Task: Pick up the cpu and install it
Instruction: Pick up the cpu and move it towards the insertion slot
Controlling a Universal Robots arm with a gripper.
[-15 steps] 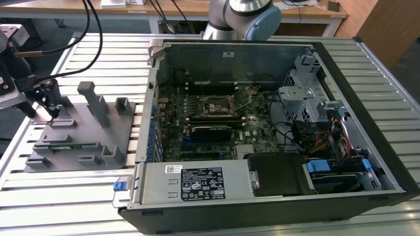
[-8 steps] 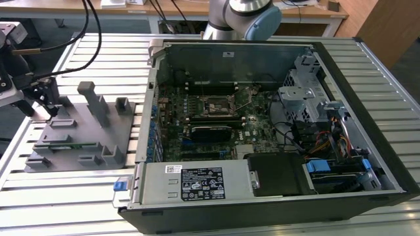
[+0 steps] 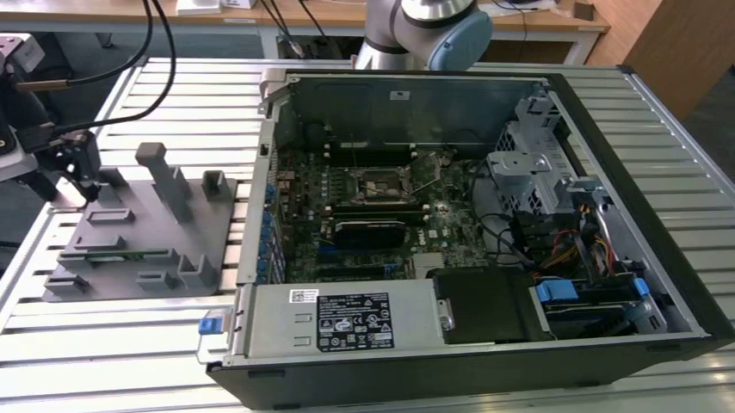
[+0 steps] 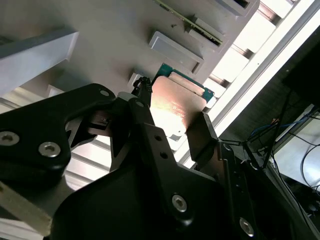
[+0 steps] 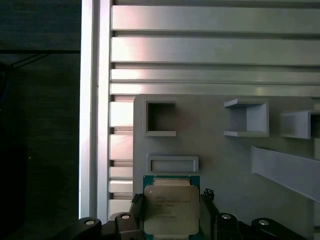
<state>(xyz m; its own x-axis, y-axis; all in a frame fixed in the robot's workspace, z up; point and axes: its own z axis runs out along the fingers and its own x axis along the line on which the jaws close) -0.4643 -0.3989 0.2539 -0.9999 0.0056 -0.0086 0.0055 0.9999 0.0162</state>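
The cpu (image 5: 171,209), a square chip with a silver top and green edge, lies between the two black fingers of my gripper (image 5: 171,200), which press on its opposite sides. In the second wrist view the cpu (image 4: 176,102) shows again, held in the gripper (image 4: 172,120) just over the grey parts tray (image 4: 100,55). In the exterior view the gripper (image 3: 71,182) hangs over the far corner of the tray (image 3: 126,232), at that view's left. The open computer case (image 3: 483,224) lies to the right, its motherboard socket (image 3: 379,182) near the middle.
Upright grey posts (image 3: 167,176) and small holders rise from the tray, and a green memory stick (image 3: 115,254) lies in one slot. Slatted aluminium table (image 3: 115,335) runs under everything. Cables (image 3: 126,52) hang near the arm at the left.
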